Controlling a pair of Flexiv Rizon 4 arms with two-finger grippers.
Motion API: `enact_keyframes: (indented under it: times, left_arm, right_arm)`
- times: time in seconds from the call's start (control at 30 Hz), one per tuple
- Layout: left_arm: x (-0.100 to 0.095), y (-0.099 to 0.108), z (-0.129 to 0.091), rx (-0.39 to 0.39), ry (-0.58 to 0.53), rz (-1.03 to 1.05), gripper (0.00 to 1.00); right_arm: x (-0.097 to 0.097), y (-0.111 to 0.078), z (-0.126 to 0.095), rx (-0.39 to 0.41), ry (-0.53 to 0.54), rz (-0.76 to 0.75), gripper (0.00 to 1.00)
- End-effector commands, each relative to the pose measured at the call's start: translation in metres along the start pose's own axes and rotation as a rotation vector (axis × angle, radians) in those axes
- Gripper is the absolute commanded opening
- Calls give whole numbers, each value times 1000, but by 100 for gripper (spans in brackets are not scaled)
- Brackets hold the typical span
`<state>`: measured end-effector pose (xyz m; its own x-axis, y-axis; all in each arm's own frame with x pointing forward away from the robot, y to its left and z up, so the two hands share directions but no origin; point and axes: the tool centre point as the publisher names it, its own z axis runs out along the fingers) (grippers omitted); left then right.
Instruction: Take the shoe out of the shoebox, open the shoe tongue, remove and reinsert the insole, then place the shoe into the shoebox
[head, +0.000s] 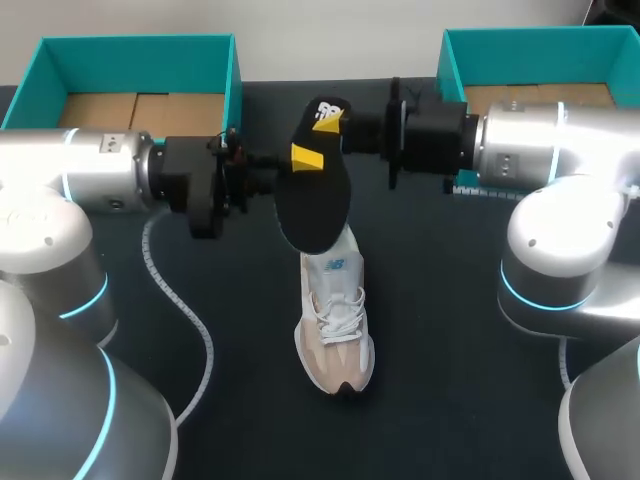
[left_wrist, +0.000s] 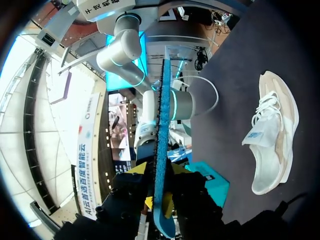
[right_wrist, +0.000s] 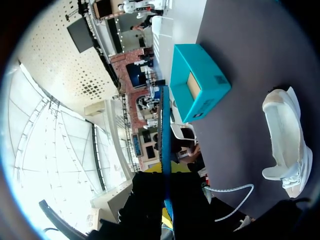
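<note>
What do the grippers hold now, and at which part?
The left gripper is closing on, and the right gripper pinches, the insole near its far end, above the shoe.

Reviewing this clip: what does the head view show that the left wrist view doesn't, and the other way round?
Only the head view: the open tops of the left shoebox and right shoebox, and the broad black face of the insole, with the left gripper closing on it and the right gripper clamped on it from opposite sides.
Only the left wrist view: the insole edge-on, its blue rim running out from between the left gripper's fingers.
Both: the shoe on the dark table, outside the boxes, and the insole held up.
</note>
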<state>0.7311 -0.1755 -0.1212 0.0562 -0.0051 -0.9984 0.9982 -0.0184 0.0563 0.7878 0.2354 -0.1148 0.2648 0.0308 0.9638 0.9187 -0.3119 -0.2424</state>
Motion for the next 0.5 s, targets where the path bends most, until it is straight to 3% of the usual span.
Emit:
enact_keyframes:
  times: [0.03, 0.27, 0.4, 0.43, 0.47, 0.5]
  left_arm:
    - [2, -1, -1, 3, -3, 1, 0]
    - [2, 0, -8, 6, -8, -7, 0]
    - [0, 3, -12, 4, -3, -8, 0]
    - [-1, 3, -13, 4, -2, -5, 0]
    - [-2, 3, -15, 6, -1, -3, 0]
    - [-4, 3, -17, 7, -1, -2, 0]
  right_arm:
    - [-2, -4, 6, -13, 2, 3, 0]
    - [-3, -4, 8, 0, 6, -24, 0]
    - [1, -5, 7, 9, 47, -133, 0]
    - [3, -7, 6, 11, 77, -155, 33]
    - [5, -9, 5, 15, 78, -177, 100]
    - [5, -11, 3, 22, 84, -209, 100]
